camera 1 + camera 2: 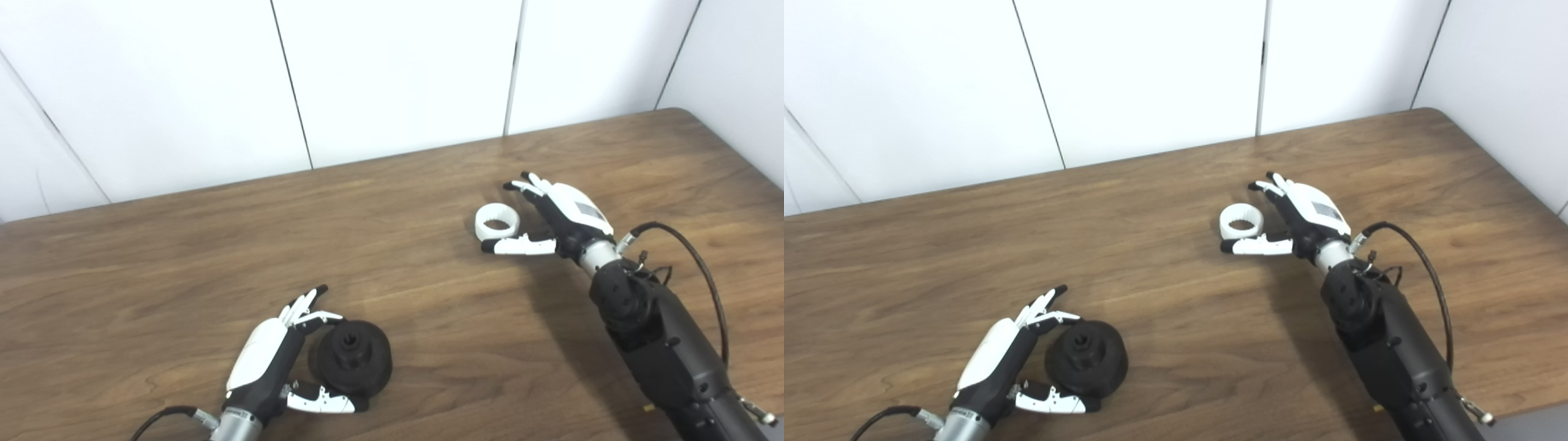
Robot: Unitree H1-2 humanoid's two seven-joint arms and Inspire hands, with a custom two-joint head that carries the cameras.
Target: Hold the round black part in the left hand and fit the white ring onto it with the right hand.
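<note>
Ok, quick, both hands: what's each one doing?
Left hand: open, fingers cupped around the black part, not lifted.
Right hand: open beside the white ring, holding nothing.

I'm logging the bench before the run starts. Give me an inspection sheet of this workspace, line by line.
Surface: brown wooden table, bare apart from the two parts.
Job's things: round black part rests on the table near its front edge; white ring lies flat further back, not yet fitted.
Clutter: nothing seen.
Hands: left hand open, cupped around the black part; right hand open, fingers either side of the ring.
Cables: black cable loops from the right wrist; another at the left wrist.
Surroundings: white wall panels.
</note>
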